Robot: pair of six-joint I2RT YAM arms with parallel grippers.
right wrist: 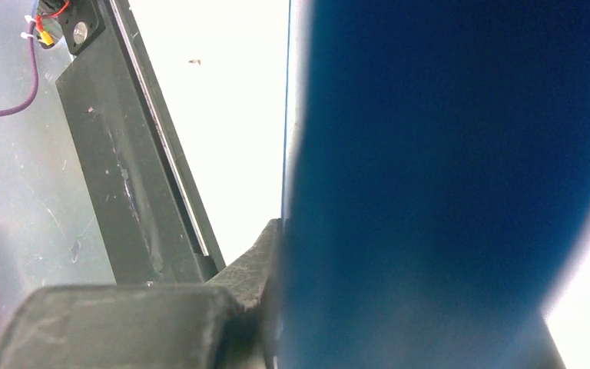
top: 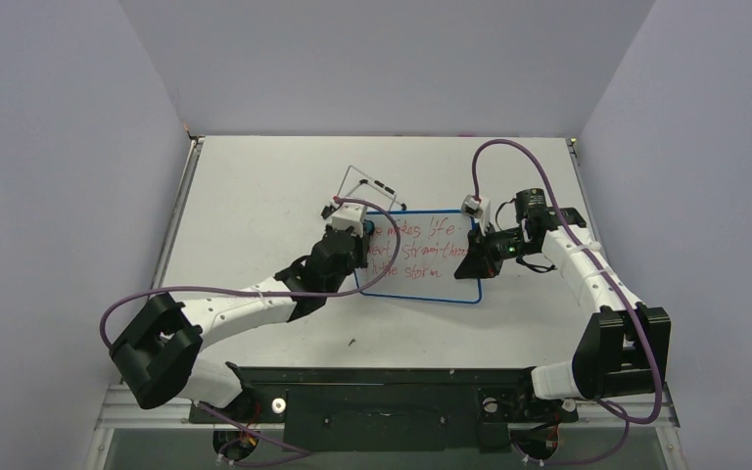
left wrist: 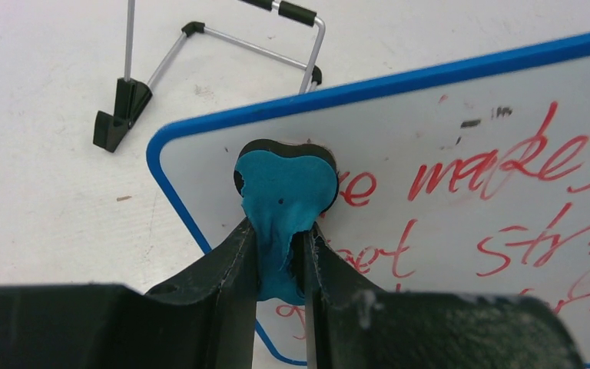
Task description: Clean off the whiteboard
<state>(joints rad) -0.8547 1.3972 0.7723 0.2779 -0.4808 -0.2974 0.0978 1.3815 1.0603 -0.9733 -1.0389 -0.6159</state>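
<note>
At the near edge of the worktop [top: 255, 196], a black mounting plate [top: 382, 401] is seen with both arm bases bolted to it, and purple cables [top: 509, 147] are looped along each arm. The whiteboard [top: 429, 257] is held up above the worktop near its middle, a little to the right, with its thin blue rim showing all round. Red handwriting [left wrist: 499, 165] is spread across it in three lines, whose left ends are hidden under the left arm in the top view. The left fingers [left wrist: 252, 246] are clenched on a small eraser [left wrist: 284, 188] with a blue face and black backing, which is squeezed out of shape between them and pressed against the board at its far left corner, just left of the first written line. The right fingers [top: 478, 258] are clenched on the board's right edge; in the right wrist view a blurred blue band is shown against one dark finger. A silver wire stand [top: 370, 188] is set on the worktop just beyond the board's far left corner.
</note>
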